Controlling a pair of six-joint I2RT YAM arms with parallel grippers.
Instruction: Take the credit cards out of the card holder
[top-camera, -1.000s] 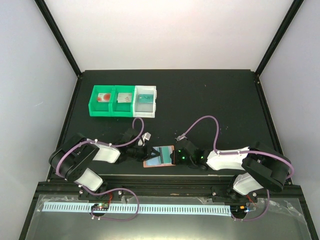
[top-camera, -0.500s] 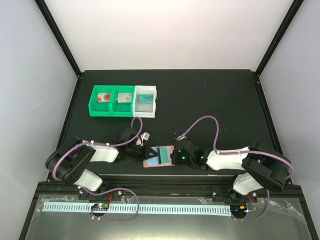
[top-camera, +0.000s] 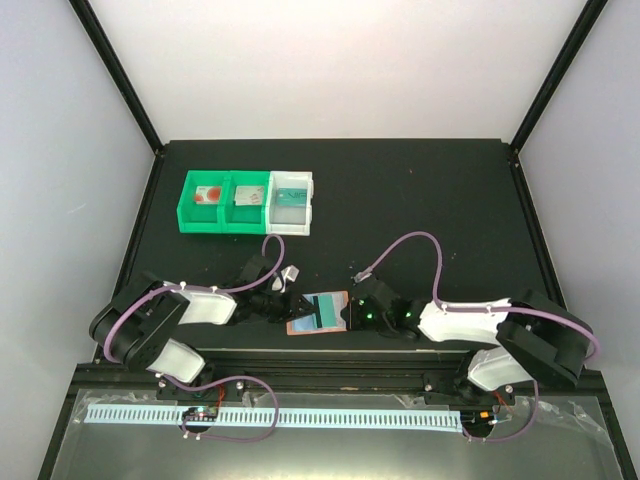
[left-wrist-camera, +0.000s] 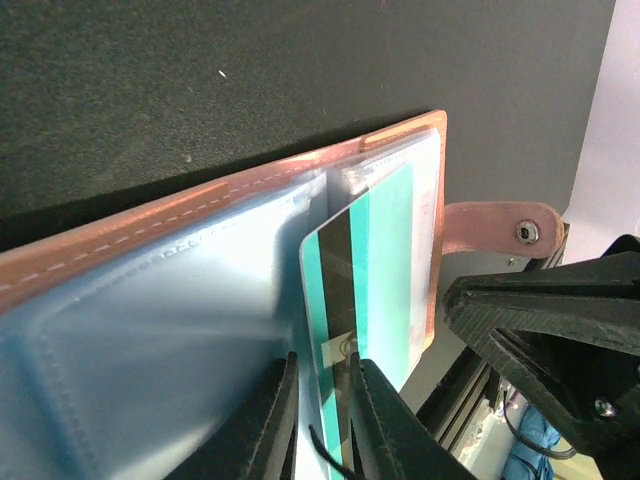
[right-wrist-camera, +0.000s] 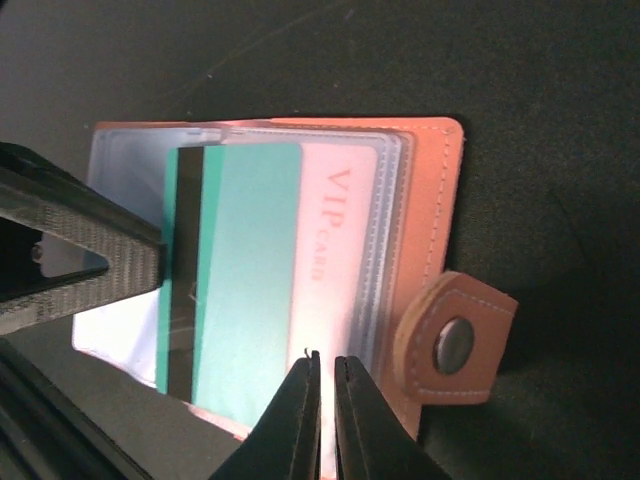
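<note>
Left hand looser around teal card

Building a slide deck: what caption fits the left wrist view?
Left gripper straddling a teal striped card partly out of the salmon-pink card holder.

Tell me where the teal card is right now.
Top view: the teal card lies near the table's near edge, centre, partly out of the open card holder, between the left claw and the right claw.

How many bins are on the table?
3, in a row at the far left of the table: one green bin, a second green bin beside it, then a white bin. None seems hidden.
</note>
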